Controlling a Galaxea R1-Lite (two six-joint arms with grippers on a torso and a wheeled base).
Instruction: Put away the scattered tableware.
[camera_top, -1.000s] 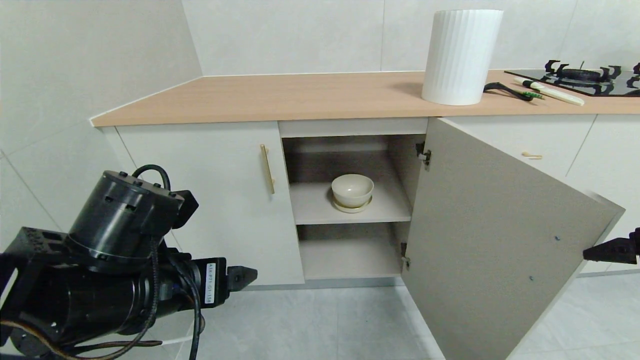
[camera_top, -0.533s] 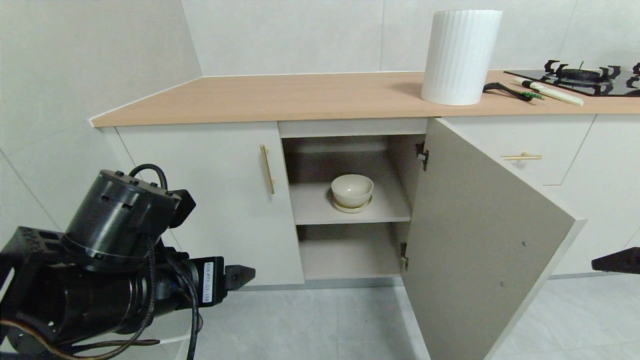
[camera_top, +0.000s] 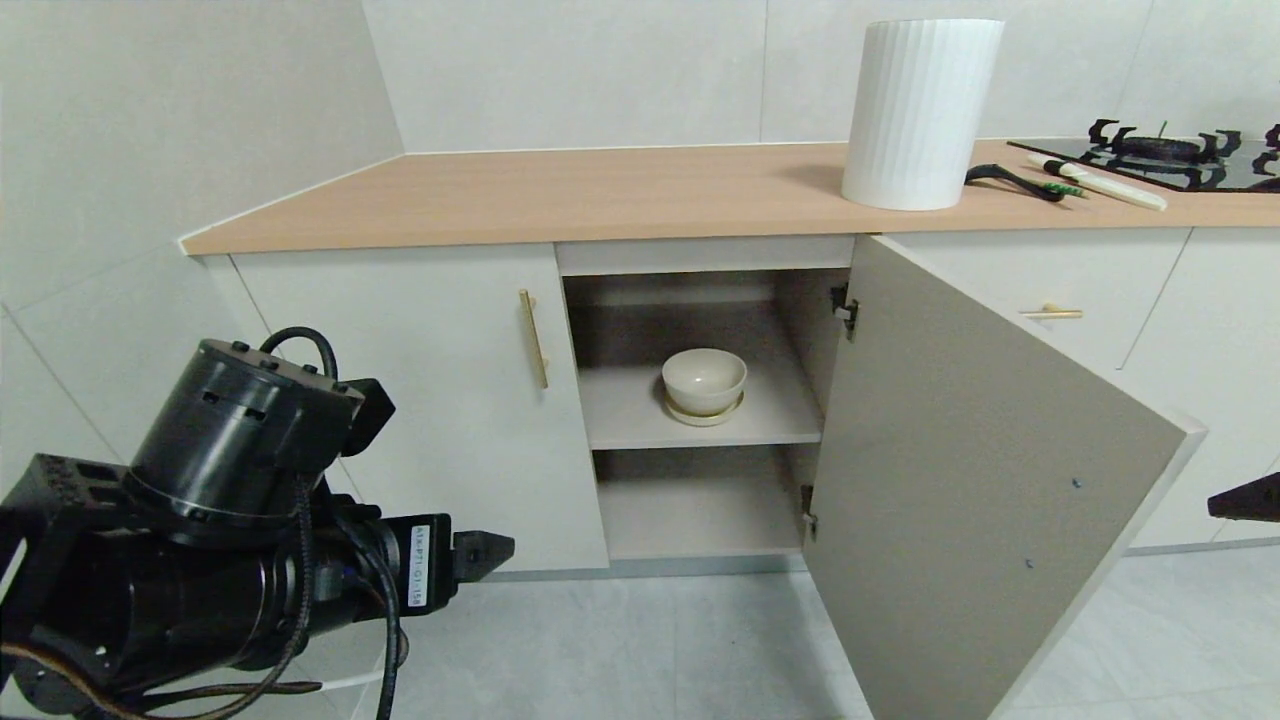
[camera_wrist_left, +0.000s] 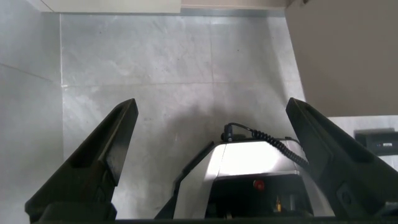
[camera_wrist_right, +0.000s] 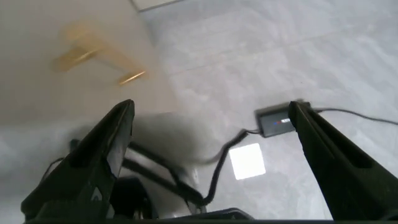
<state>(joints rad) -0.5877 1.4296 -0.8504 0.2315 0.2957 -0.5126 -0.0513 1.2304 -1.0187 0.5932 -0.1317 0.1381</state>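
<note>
Hovering low, left gripper (camera_wrist_left: 211, 109) and right gripper (camera_wrist_right: 210, 109) both spread wide, empty.
Left is over the floor (camera_top: 650, 640); right is just past the open door's (camera_top: 980, 470) edge. The bowl (camera_top: 704, 378) sits on a saucer (camera_top: 704, 414) on the cabinet's upper shelf (camera_top: 630, 410); a white canister (camera_top: 922, 115) stands on the counter (camera_top: 600, 195).

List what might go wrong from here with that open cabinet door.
1. The right gripper, jaws open, hangs beyond the cabinet door, on its handle side. A careless push may slam the door and jolt the bowl stacked on a plate.
2. The utensils lie on the counter by the stove. Shutting the door now likely means reopening it.
</note>
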